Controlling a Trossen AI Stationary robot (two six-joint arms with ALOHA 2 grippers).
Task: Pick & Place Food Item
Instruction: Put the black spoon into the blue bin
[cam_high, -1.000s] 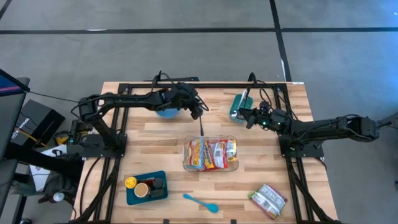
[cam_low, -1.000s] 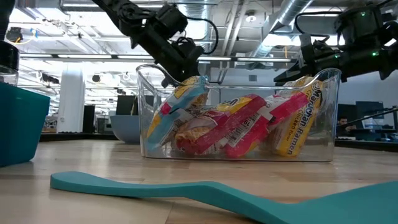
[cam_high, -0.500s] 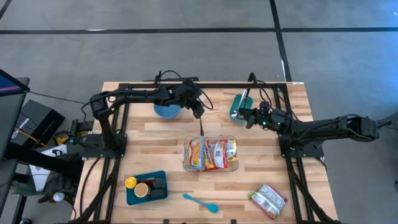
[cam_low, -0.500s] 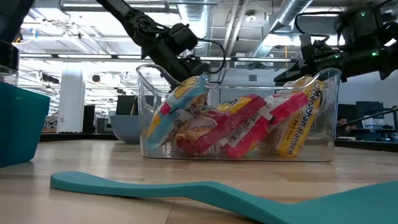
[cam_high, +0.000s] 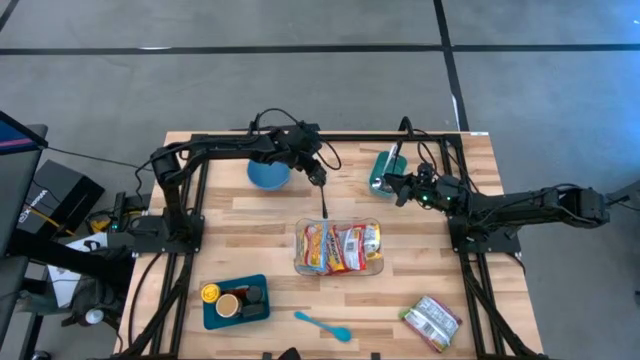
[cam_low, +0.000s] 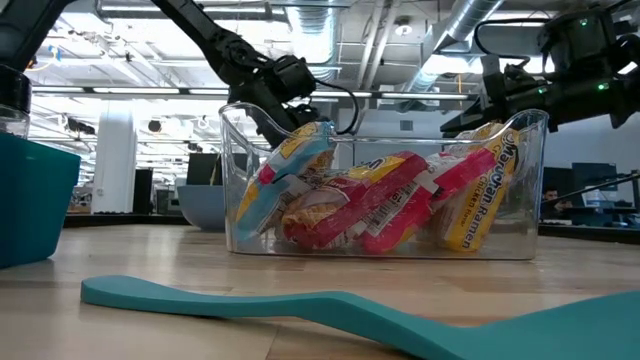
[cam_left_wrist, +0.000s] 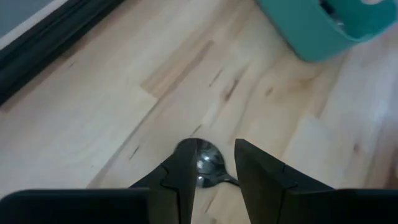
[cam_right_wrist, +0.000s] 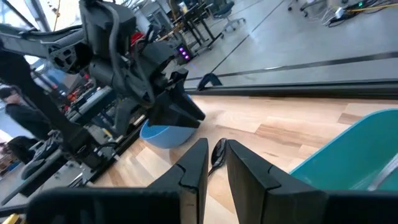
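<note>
Wooden table (cam_high: 440, 300) boards lie bare but for a metal spoon across the far middle, between the blue bowl (cam_high: 267, 176) on the left and the teal bin (cam_high: 383, 170) on the right, and again in a wide near strip around the teal spatula (cam_high: 323, 325). A clear container (cam_high: 340, 248) of ramen packets (cam_high: 338, 246) sits at the centre, well apart from every edge. Another packet (cam_high: 432, 321) lies loose by the near right corner, close to the edge, and a teal tray (cam_high: 236, 301) of small items sits near left.

Above the boards just right of the bowl, the left gripper (cam_high: 316, 176) has its fingers (cam_left_wrist: 180, 177) set a narrow gap apart, above the bowl end of a metal spoon (cam_left_wrist: 204, 163) lying on the table, whose handle reaches toward the container. At the near side of the teal bin the right gripper (cam_high: 402, 190) hangs with its fingers (cam_right_wrist: 194, 165) almost together; a dark rounded thing, perhaps a spoon, shows between them, but I cannot tell what it is.

Since a second ago the left arm has lowered its gripper toward the table, while the right arm has kept its place.
</note>
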